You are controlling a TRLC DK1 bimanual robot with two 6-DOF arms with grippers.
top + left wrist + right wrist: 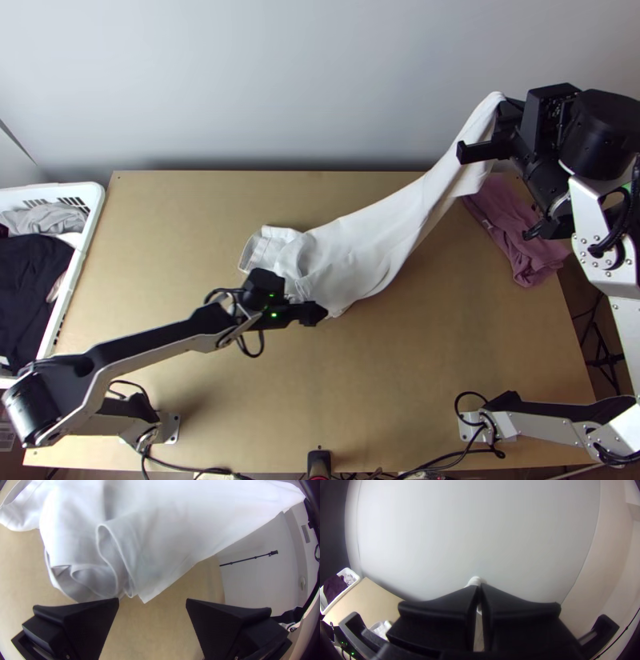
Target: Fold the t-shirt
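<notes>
White t-shirt (pixel 344 252) and pinkish cloth (pixel 520 232) share a wooden table (pixel 200 232)

From where I stand, the light, plain wooden top runs up close to the wall at its far side. Near its middle lies one end of the t-shirt, bunched in loose, overlapping folds; from there the fabric slopes up off the wood toward the far right corner. By that corner the pinkish cloth lies crumpled near the right edge, though I can't fairly say whether part of it hangs over. Along the near edge sit the left arm's base (pixel 170 428) and the right arm's base (pixel 472 428), well apart.
</notes>
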